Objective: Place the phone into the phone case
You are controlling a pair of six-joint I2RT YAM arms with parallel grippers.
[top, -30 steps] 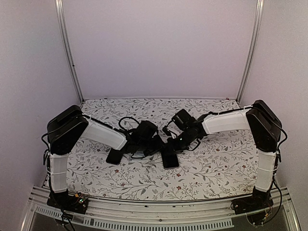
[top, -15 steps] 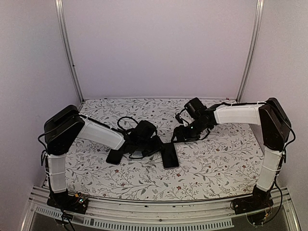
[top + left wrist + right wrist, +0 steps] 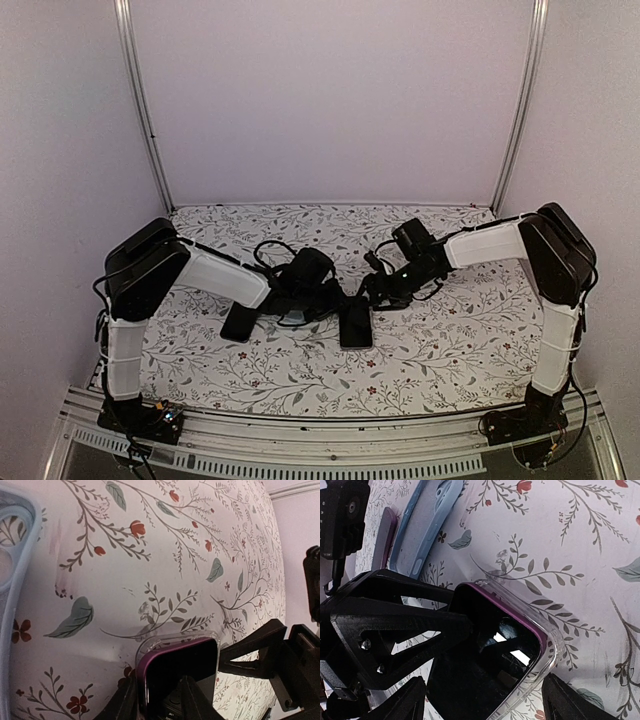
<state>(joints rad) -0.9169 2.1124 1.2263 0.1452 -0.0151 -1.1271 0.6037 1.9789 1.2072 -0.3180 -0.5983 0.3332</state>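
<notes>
The phone [image 3: 356, 326] is a dark slab with a purple rim and a glossy black face that mirrors the hands above it. It lies flat on the flowered counter [image 3: 450, 340], about midway between the two arms and near the middle of the counter, not yet fully seated in a clear case [image 3: 552, 647] whose see-through lip wraps its rounded corner.

A second ago the right hand [image 3: 375, 293] sat low and shut at the phone's far end; half a second ago it had drawn back toward the far right. Now it is close again, its fingers spread wide to either side of the phone's corner and holding nothing. The phone itself has barely shifted.

The left hand [image 3: 159, 702] is at the left corner of the phone's far end with its fingers a narrow way apart — one just outside the case's rim, the other over the screen. I cannot tell whether they pinch it or only rest on it.

A light blue case [image 3: 27, 550] lies to the left of the phone, apart from it — the counter's pattern shows through its open middle.
</notes>
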